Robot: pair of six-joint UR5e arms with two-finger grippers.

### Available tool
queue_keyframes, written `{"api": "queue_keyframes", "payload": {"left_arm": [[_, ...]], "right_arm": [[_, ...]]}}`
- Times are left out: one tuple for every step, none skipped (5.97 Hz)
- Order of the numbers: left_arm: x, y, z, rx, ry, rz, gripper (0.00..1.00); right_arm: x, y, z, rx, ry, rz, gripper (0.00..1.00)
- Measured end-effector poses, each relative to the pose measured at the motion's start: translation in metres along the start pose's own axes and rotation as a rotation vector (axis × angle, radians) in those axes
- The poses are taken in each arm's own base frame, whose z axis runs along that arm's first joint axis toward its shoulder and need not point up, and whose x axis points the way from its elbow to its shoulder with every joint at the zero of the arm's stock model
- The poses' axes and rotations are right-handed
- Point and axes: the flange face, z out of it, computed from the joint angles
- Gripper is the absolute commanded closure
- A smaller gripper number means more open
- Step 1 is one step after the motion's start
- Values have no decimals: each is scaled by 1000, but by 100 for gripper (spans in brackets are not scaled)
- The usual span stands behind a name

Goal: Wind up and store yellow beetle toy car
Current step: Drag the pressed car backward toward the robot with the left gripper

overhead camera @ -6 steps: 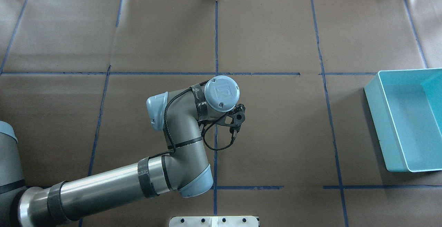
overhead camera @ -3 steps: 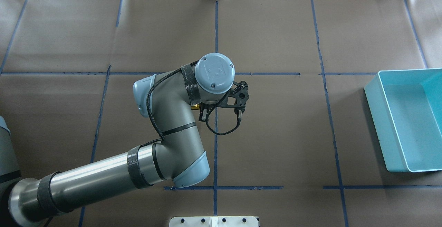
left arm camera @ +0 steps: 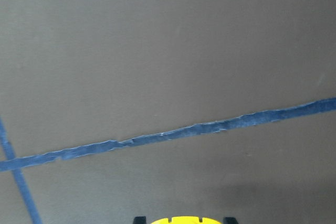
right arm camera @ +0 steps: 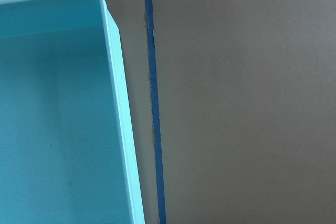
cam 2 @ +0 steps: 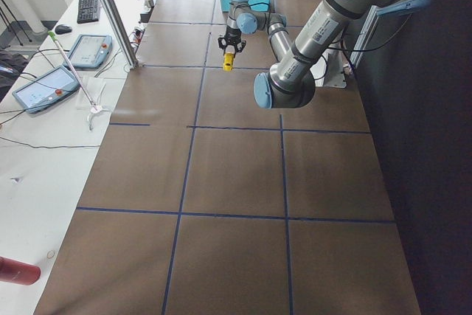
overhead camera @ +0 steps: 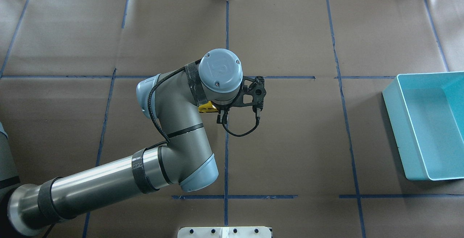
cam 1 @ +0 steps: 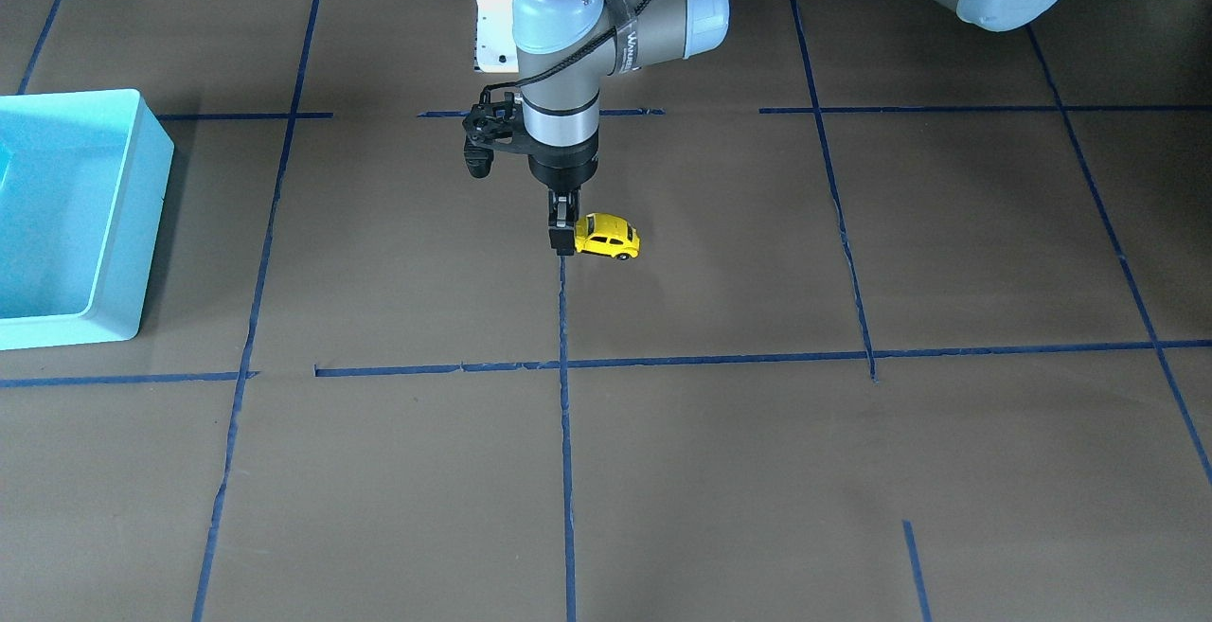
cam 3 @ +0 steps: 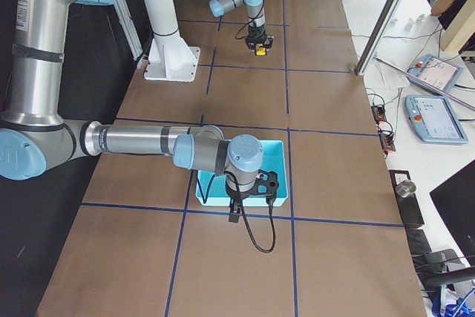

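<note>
The yellow beetle toy car (cam 1: 611, 237) is at the middle of the table, held well above the brown paper. My left gripper (cam 1: 562, 241) points straight down and is shut on one end of it. In the left wrist view the car's yellow roof (left arm camera: 181, 220) shows at the bottom edge between the two fingertips. From overhead only a yellow edge of the car (overhead camera: 206, 107) peeks out under the wrist. My right gripper (cam 3: 234, 213) hangs over the near edge of the turquoise bin (cam 3: 279, 176); whether it is open or shut cannot be told.
The turquoise bin (overhead camera: 393, 122) stands at the table's right side and looks empty in the right wrist view (right arm camera: 58, 129). Blue tape lines (overhead camera: 227, 42) divide the brown paper. The white robot base plate (overhead camera: 224, 232) is at the near edge.
My left arm has moved away from the robot's base toward the far side of the table. The car's yellow edge has come into view under the wrist.
</note>
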Motion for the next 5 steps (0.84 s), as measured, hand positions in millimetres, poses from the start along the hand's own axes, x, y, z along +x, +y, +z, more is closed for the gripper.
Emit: {"api": "queue_keyframes", "payload": {"left_arm": [[2,1,5,19,24,39,99],[4,0,12,35,45,52,99],[4,0,22,52,56,55,99],[4,0,30,63,66,46,99],[6,0,36,66,76,11,99]], "right_arm": [[0,0,0,1,0,-1,0],[0,-1,-1,1,0,0,0],[0,-1,-1,2,0,0,0],[0,-1,-1,2,0,-1,0],[0,-1,0,1,0,-1,0]]}}
